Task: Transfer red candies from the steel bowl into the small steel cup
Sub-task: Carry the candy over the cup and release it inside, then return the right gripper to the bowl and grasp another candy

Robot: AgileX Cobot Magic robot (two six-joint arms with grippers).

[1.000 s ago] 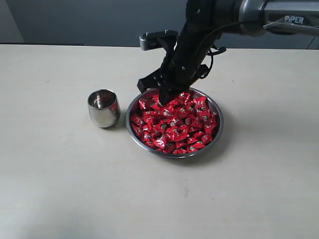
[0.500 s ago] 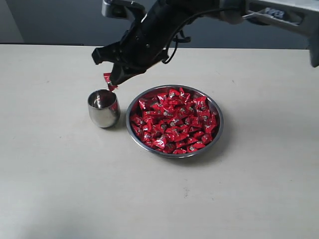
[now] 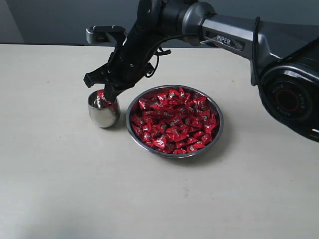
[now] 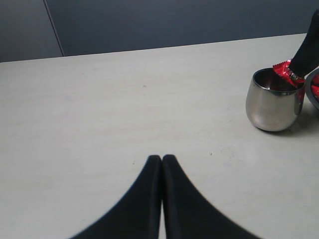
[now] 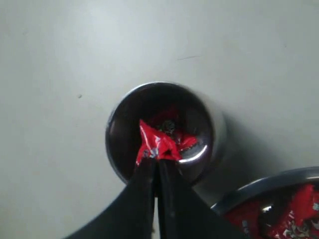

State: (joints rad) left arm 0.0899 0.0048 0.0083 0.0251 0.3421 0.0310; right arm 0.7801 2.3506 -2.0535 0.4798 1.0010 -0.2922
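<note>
1. Right wrist view: clamped on one red candy (image 5: 158, 143) with right gripper (image 5: 155, 159), tips inside mouth of small steel cup (image 5: 113, 130)
2. Possibly one more at cup bottom, or just a reflection
3. Not yet released; steel bowl (image 3: 219, 124) beside cup, heaped with red candies (image 3: 174, 122), so bulk left
4. Left gripper (image 4: 162, 159) pressed together, empty, well apart from cup

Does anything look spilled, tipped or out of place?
Nothing stands out: the small steel cup is upright, red candies lie inside the steel bowl, none spilled; the right gripper holds one candy over the cup.
</note>
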